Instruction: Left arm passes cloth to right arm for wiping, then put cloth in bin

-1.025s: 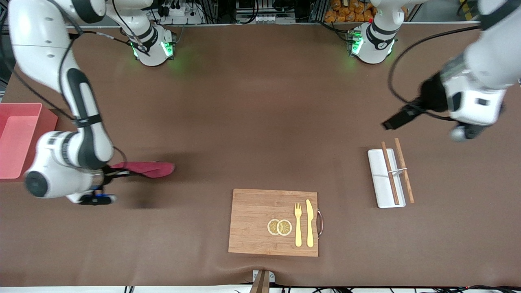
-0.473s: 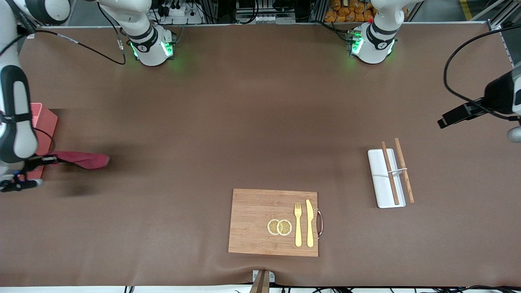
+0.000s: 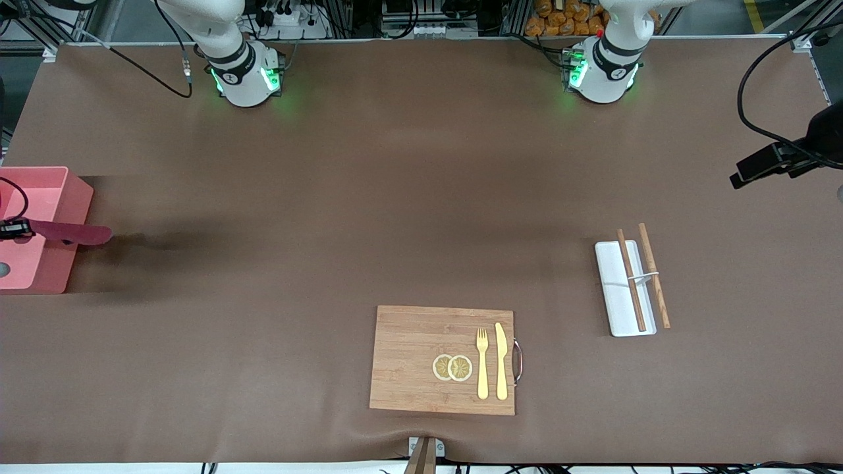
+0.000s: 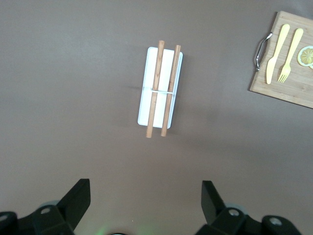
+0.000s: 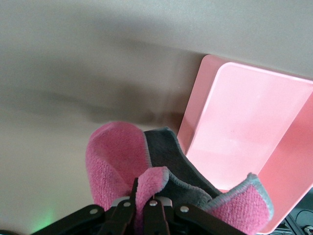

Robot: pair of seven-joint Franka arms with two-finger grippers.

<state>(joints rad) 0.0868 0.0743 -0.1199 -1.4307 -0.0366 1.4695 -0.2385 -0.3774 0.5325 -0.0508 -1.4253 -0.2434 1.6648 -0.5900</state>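
**Cloth arriving over the bin, not yet dropped**

The cloth is hanging in the air, pinched in the right gripper, whose fingers are clamping tight on a bunched fold. In the right wrist view the pink pile and a grey underside are folding out around the jaws. The cloth is reaching across the bin's wall: its free end is showing over bare bench, the held end over the bin. The bin is sitting at the edge of the bench at the right arm's end, open side up, with nothing visible inside.

Judgement: the wiping part is looking finished and the drop is the step in hand. The cloth probably needs carrying further in over the bin before letting go, or its free end may be draping over the wall or slipping onto the bench.

The left gripper is waiting high over the bench at the left arm's end, fingers spread wide and holding nothing. Below it is lying the white tray with two wooden sticks. The cutting board, with fork, knife and lemon slices, is lying near the bench edge closest to the front camera, well apart from the bin.
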